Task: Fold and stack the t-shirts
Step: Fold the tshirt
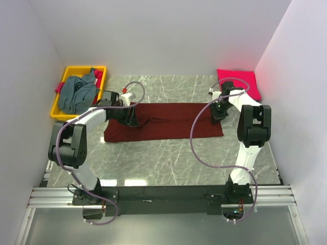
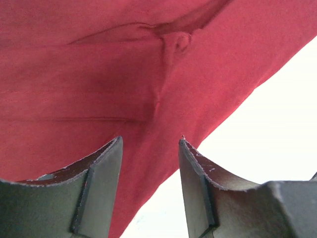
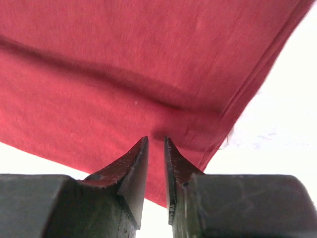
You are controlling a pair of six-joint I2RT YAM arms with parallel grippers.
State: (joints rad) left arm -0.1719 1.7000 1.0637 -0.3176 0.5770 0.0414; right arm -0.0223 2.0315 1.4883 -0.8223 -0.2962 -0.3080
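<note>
Your maroon shirt (image 1: 168,122) lies flat on the middle of the desk (image 1: 168,163). It is folded into a long band that runs from left to right.

Your left tool (image 1: 130,118) is above the left part of that shirt. Its jaws stand wide apart. Nothing is between them, and you can see the red cloth through the gap.

Your right tool (image 1: 219,112) is at the right end of the same shirt, just at the edge of the cloth. Its jaws are narrow, with only a thin slit between them. The tips sit right at a small fold near the hem. You cannot tell if they pinch the cloth or not.

The pink shirt (image 1: 239,82) lies folded at the far right corner of the desk. The grey-blue shirt (image 1: 76,94) is bunched up in the yellow bin (image 1: 76,70) at the far left.
</note>
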